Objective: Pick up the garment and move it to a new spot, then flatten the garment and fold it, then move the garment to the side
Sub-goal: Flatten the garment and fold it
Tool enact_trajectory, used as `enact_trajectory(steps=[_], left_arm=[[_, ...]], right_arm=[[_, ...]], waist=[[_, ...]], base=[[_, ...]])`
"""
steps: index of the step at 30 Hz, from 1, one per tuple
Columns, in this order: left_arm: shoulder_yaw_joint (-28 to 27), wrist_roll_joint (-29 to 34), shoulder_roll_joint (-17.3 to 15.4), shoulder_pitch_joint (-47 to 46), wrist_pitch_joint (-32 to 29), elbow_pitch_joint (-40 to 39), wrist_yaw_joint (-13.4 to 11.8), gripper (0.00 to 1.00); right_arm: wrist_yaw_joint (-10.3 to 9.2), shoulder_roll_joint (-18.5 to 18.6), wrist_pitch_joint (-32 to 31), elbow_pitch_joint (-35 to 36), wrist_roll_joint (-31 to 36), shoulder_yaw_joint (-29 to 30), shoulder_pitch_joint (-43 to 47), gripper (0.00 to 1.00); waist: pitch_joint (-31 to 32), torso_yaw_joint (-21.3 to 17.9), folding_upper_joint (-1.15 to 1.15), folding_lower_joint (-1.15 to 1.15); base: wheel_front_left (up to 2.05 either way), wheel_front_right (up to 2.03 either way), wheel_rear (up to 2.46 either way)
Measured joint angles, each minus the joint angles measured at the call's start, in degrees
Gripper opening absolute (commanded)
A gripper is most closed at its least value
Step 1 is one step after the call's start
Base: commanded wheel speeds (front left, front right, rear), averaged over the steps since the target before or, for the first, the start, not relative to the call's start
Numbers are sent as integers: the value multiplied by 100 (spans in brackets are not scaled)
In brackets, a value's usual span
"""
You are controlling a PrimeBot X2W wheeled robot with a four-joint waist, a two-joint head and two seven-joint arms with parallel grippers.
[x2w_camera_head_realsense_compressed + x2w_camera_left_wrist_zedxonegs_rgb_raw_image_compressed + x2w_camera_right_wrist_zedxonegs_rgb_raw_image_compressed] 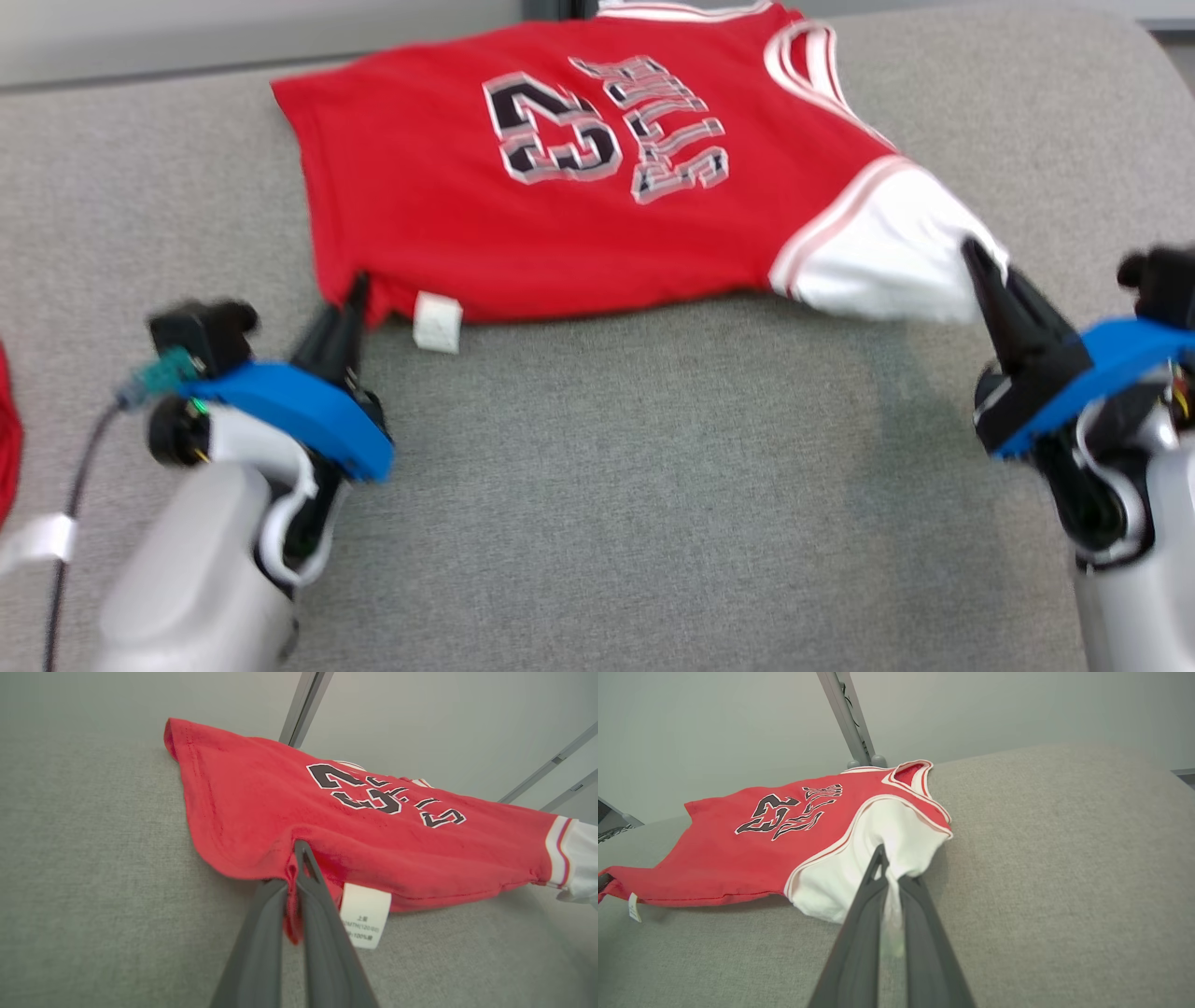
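Left tool (358, 287) clamps jersey (560, 205) hem; right tool (977, 252) clamps white sleeve (887, 257)

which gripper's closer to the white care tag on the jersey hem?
Left. The left gripper is shut on the jersey hem right beside the care tag. The right gripper is shut on the white sleeve, at the garment's opposite end.

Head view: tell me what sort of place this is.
Probably an indoor lab or test room: a grey fabric-covered worktop with a red jersey on it, a plain pale wall and a metal post.
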State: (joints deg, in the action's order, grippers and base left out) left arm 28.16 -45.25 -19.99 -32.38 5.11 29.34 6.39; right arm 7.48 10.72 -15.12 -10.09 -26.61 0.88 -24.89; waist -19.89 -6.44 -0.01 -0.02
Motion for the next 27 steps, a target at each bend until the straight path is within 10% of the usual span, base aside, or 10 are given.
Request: enact_trajectory(steps=[12, 27], left_arm=[[-191, -533, -32, 2156, -461, -1501, -1322, 0], [82, -520, -575, 3355, -1180, -2499, -1925, 0]], right_arm=[[1, -769, -1357, 1731, 517, 1072, 2062, 0], [1, -790, -2368, 1983, 512, 1326, 3462, 0]], waist=[[711, 246, 0, 1], [937, 434, 0, 2]], base=[[0, 0, 0], [0, 0, 0]])
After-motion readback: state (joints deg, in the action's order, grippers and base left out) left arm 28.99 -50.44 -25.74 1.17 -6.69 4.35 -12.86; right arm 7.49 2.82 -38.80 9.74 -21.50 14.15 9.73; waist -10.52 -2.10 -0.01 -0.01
